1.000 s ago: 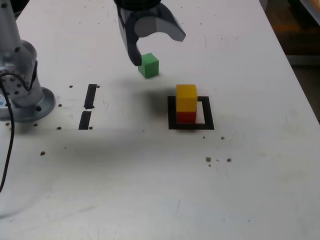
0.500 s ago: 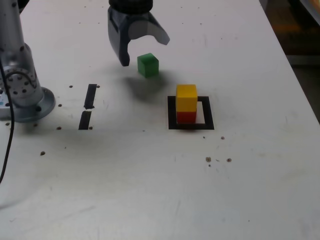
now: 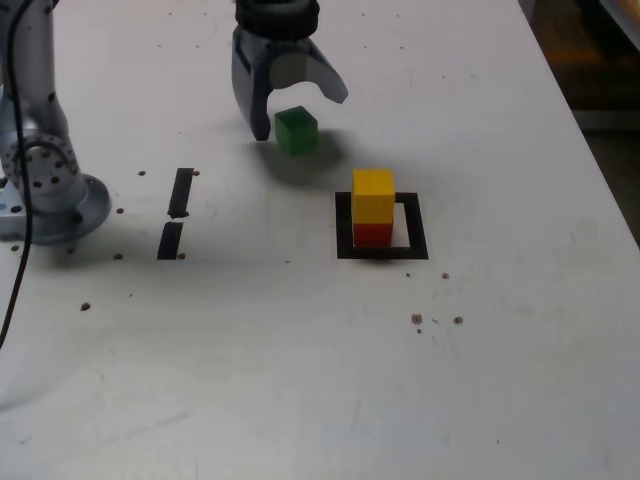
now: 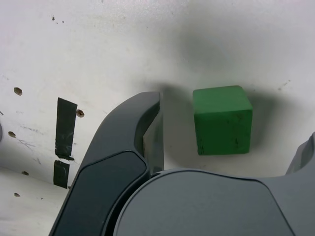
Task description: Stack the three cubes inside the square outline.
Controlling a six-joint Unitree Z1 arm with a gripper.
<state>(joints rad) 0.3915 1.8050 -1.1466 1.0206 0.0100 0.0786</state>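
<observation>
Tool (image 3: 292, 112) spread wide, fingers either side of the green cube (image 3: 297, 131) on the worktop (image 3: 300, 380), not clamped, eleven o'clock from the yellow-on-red stack in the square outline (image 3: 413, 222).

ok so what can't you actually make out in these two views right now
- Red cube, exterior view: only its front face shows; the yellow cube covers its top.
- Gripper, wrist view: one of the jaws is cut off by the picture's edge.
- Green cube, exterior view: whether the open jaws touch it; the wrist view shows a gap on both sides.
- Square outline, exterior view: part hidden behind the stack.
</observation>
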